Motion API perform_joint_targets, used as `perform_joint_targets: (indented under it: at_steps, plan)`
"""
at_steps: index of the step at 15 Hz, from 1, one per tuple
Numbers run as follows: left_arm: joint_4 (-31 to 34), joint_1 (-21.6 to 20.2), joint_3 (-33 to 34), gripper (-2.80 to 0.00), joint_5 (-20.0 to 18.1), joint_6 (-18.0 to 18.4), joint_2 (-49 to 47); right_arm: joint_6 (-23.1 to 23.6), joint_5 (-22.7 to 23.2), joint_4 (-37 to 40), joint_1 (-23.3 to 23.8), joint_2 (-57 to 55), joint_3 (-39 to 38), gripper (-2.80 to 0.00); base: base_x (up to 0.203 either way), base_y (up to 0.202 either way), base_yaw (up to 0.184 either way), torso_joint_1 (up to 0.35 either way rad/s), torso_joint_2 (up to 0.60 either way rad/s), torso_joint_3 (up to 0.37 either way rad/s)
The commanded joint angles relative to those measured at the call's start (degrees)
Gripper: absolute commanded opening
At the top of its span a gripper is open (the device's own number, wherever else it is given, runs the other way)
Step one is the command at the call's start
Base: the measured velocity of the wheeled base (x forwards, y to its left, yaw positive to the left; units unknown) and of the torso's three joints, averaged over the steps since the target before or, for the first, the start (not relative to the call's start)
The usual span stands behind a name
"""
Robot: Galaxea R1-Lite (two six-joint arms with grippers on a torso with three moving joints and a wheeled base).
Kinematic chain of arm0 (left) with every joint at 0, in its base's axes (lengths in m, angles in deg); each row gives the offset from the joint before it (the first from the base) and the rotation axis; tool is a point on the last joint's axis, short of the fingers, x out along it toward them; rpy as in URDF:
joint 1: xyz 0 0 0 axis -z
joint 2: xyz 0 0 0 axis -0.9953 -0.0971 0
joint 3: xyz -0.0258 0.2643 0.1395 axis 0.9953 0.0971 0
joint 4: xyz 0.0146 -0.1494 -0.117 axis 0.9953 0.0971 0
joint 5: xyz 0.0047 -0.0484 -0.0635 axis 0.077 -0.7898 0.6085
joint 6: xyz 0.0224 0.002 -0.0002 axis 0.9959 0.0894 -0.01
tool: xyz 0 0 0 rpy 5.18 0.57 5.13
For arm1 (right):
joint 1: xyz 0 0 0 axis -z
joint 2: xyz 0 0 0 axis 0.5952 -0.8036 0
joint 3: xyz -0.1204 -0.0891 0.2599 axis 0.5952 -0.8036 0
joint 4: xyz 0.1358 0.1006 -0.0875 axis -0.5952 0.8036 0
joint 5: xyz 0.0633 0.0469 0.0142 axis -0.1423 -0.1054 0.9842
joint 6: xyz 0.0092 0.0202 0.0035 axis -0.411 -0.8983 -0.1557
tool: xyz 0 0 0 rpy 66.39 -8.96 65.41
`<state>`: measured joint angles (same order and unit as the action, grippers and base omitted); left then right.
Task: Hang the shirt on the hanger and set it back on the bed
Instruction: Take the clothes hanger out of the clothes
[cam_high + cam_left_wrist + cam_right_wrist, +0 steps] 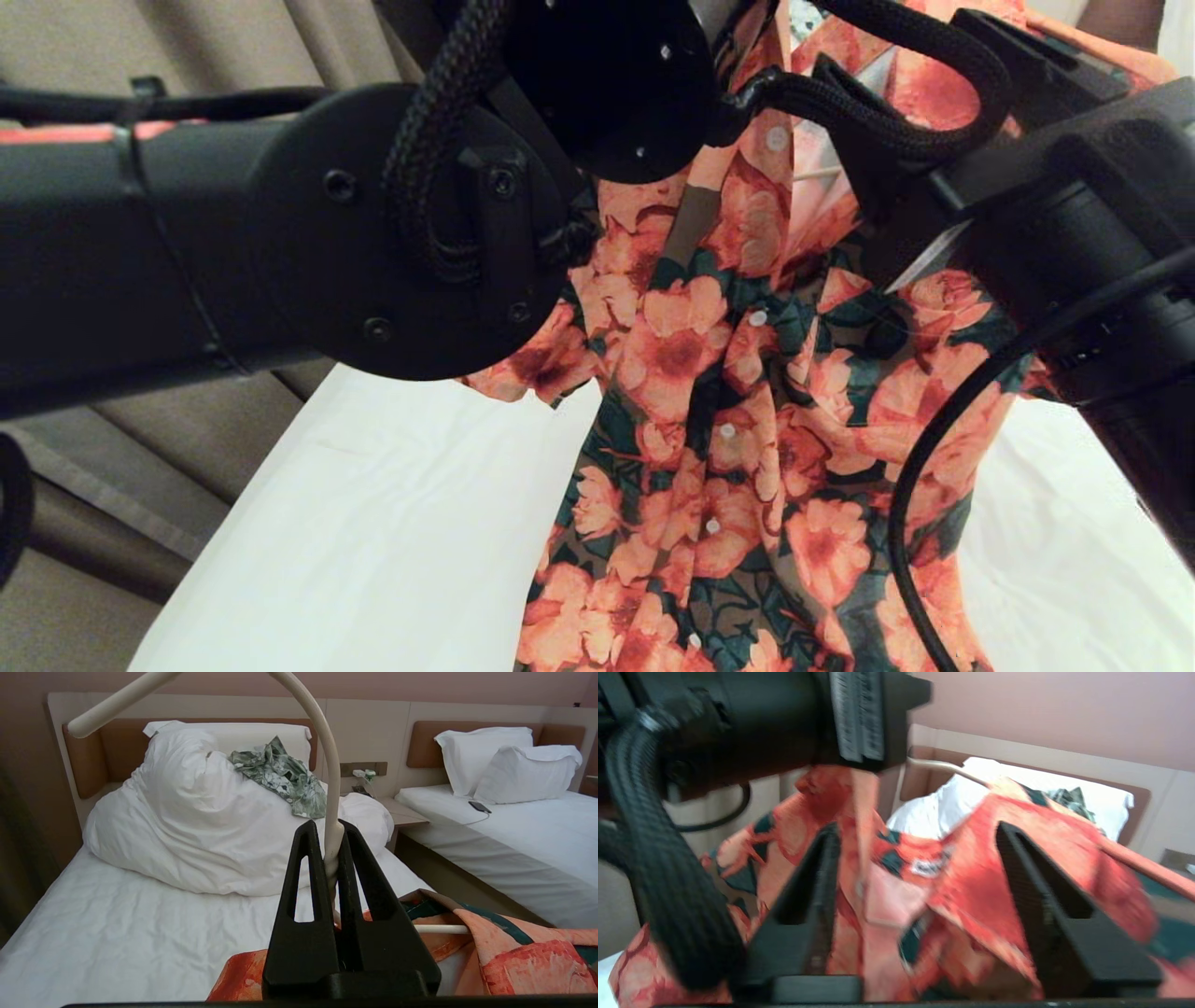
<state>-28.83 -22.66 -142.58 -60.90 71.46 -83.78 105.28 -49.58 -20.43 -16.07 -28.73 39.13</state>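
Jaws: left gripper [332, 833] clenched on the hanger [327, 765] at the neck just under the hook, twisted wire pinched between both fingers; right gripper [920, 830] spread wide, nothing caught, fingers either side of the collar area.

L arm: raised high across head view, carrying hanger clear of the bed [373, 523]; judged reason — hook held up top so the shirt [738, 411] drapes free under its own weight and R side can work the fabric.

Hanger: cream wire, hook curving overhead in L wrist view, one arm running out under the cloth.

Shirt: hangs mid-air between the arms, above white sheet; big orange-pink flowers on dark green/brown, white buttons down the placket, collar open, cloth bunched and creased near the top.

R gripper: close to the collar, prob. placed to tug the shoulder onto the wire; shoulder seating not clear.

Bed beyond: duvet [196, 826] heaped, green leaf-print garment [280, 774] on it.
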Motion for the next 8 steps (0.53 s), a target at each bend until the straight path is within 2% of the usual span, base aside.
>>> perform_joint_targets:
  at_steps: [1,8]
  plan:
    - [-0.17,0.02,0.0,-2.8,0.18,0.14,0.05,0.2,0.21,0.82,0.0,-2.86,2.9,0.0,0.0,0.0,0.0,0.0,0.0,0.0]
    - [-0.26,0.37,0.0,-2.8,0.1,0.14,0.49,0.34,1.56,3.87,-0.28,-9.93,12.39,0.0,0.0,0.0,0.0,0.0,0.0,0.0]
